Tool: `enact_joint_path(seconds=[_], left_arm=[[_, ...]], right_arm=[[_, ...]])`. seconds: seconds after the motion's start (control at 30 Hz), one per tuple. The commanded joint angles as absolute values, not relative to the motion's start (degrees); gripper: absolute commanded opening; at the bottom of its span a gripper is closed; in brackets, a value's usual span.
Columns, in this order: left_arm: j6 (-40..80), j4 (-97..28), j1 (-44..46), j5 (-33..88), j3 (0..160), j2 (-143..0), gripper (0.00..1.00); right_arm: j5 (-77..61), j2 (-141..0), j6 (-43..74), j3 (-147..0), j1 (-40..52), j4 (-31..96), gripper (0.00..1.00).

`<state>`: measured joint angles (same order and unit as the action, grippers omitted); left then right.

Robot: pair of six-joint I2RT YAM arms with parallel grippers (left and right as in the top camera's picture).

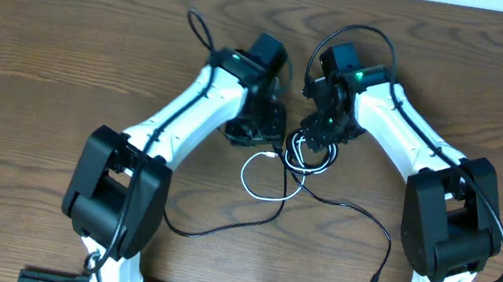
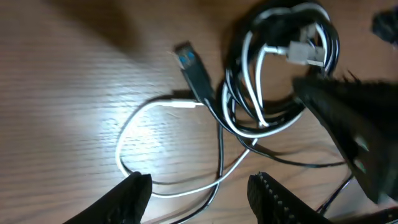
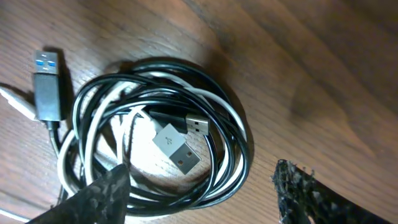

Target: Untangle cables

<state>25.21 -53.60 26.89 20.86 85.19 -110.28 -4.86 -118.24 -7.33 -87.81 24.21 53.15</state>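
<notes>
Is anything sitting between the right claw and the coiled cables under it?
Nothing visible. The right claw stands open directly over the coiled cables, one finger on each side, with a black USB plug and loose cable ends beside the coil. A grey USB plug lies inside the coil, part of the bundle itself.

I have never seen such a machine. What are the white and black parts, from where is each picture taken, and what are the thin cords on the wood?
The white and black parts are two robot arms at a brown wooden table. One picture looks down from above; the other two come from a camera on each wrist, so the dark shapes at their lower edges are that arm's own fingers.

Between the arms lies a tangle of thin cables: a white cable in a loose loop and black cables coiled together, with silver USB plugs inside the coil.

The left gripper and the right gripper both hang open above the cords. Neither holds anything.
</notes>
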Motion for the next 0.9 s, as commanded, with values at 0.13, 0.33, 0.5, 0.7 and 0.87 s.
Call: enact_joint_path(seconds=[0.13, 0.33, 0.5, 0.7, 0.87], left_arm=[[31.73, -51.79, 31.46, 10.52, 83.02, -111.35, 0.55], [40.32, -45.28, 32.21, 3.99, 78.11, -111.35, 0.55], [40.86, -35.53, 32.23, 4.01, 73.63, -111.35, 0.55], [40.84, -34.68, 32.23, 4.01, 72.10, -111.35, 0.42], [40.75, -39.90, 32.23, 3.99, 71.29, -111.35, 0.33]], right_arm=[[-5.52, -118.10, -7.22, -83.31, 23.09, 48.64, 0.66], [-5.52, -118.10, -4.27, -79.24, 21.30, 42.74, 0.55], [-5.54, -118.10, -2.44, -77.91, 20.43, 41.34, 0.37], [-3.29, -118.10, 2.50, -77.89, 19.73, 40.99, 0.28], [-3.46, -118.10, 5.54, -77.89, 18.33, 39.11, 0.25]])
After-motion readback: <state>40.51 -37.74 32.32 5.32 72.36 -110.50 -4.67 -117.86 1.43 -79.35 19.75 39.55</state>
